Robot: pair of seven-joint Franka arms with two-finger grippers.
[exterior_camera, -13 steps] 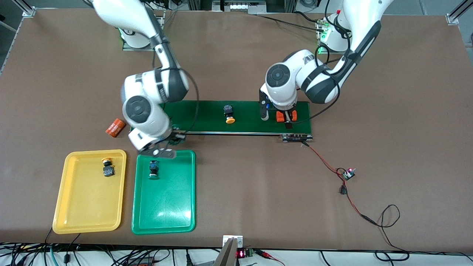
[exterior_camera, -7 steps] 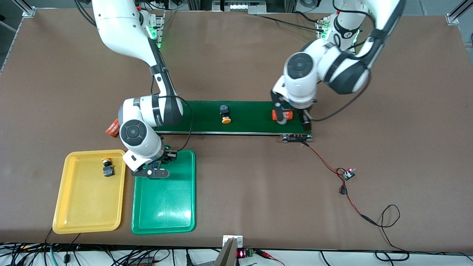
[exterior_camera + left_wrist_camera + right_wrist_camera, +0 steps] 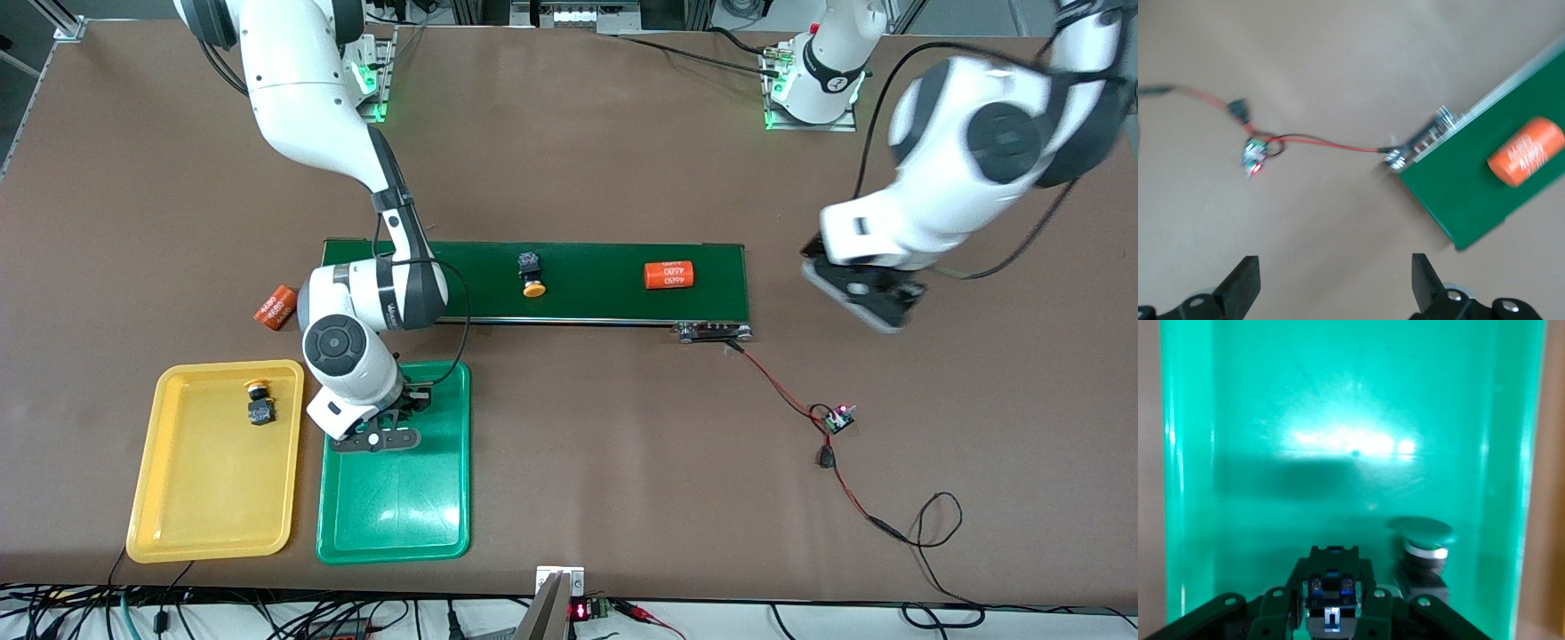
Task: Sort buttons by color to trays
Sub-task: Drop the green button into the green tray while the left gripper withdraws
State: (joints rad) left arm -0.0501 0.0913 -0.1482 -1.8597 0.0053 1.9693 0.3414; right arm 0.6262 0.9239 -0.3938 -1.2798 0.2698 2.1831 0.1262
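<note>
Two risks I'd watch: green tray (image 3: 444,524) already holds a green button (image 3: 1423,543), and my right gripper (image 3: 1331,613), clamped on another button (image 3: 1330,597), might drop onto it. Left gripper (image 3: 1331,290) hangs wide open over bare table, swinging away to the right.

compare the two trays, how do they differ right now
Colour: the yellow tray against the green tray.
Contents: the yellow tray holds a yellow button; the green tray holds a green button.
Activity: nothing is over the yellow tray, while the right gripper is over the green tray, shut on another button.
Both are shallow rounded rectangles lying beside each other.
</note>
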